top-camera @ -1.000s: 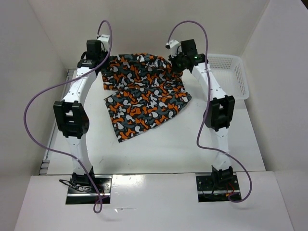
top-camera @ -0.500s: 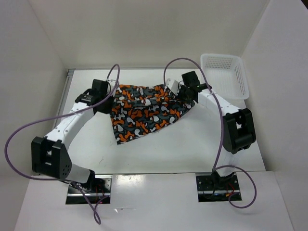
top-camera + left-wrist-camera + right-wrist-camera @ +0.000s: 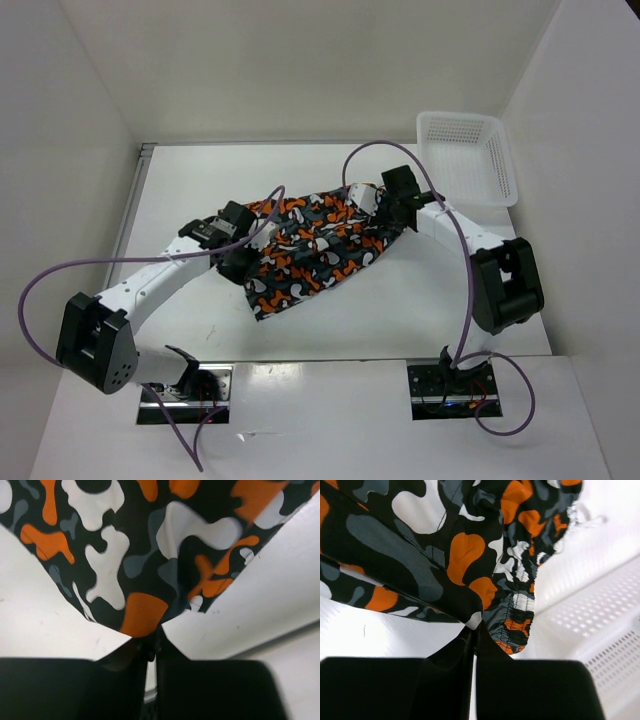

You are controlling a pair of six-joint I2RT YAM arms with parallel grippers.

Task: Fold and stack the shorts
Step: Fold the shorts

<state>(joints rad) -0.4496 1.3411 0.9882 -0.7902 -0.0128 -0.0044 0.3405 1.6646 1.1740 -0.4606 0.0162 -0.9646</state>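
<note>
Nearest you, your left gripper (image 3: 240,263) is pinched on a corner of the shorts (image 3: 312,243), its jaws almost together with only a tip of cloth between them. Farther back, your right gripper (image 3: 386,213) is clenched on an edge beside the gathered waistband. The shorts stretch between the two across the middle of the table (image 3: 420,310), their near hem lying on it; how much is lifted is hard to tell. That left hold looks thin: pull the arms apart and the corner will likely slip out, leaving a crooked fold. Drag the hem and it may bunch underneath. Your right arm works near the white mesh basket (image 3: 465,155); an outward swing could knock it. The table is white and faintly scuffed, with plain white walls on three sides.
</note>
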